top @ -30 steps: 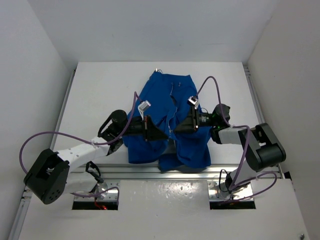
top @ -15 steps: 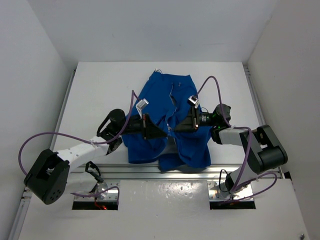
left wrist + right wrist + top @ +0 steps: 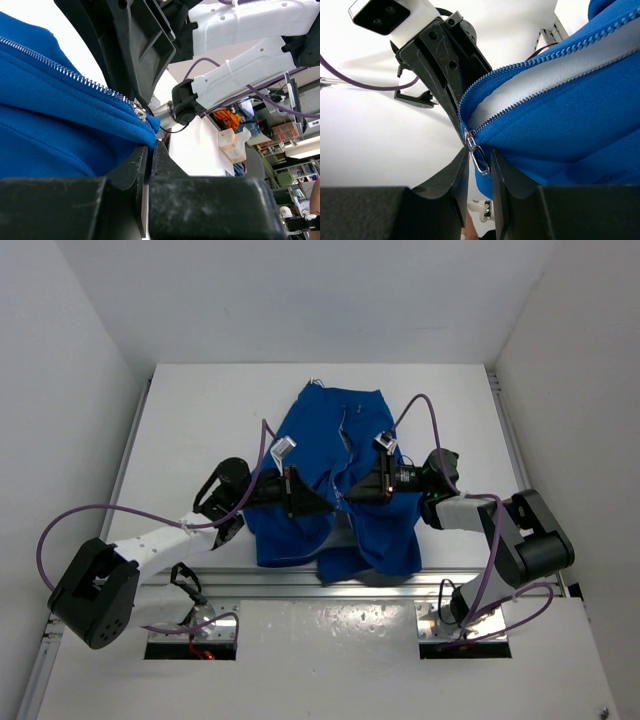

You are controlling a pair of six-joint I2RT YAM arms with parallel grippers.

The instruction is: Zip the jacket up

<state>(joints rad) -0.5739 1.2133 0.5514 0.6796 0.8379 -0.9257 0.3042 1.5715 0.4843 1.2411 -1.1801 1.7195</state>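
The bright blue jacket lies on the white table, collar far, hem near, its front open. My left gripper is shut on the jacket's bottom edge, right beside the lower end of the pale zipper teeth. My right gripper faces it from the right. Its jaws stand a narrow gap apart with the silver zipper pull hanging between them, not clearly pinched. White lining shows between the two zipper rows.
The white table is walled on three sides. A metal rail runs along the near edge, and the jacket's hem hangs toward it. Purple cables arch over both arms. The left gripper's body sits just behind the zipper pull.
My right gripper has narrowed its jaws, while barely moving. The left gripper has stayed shut on the hem, almost still.
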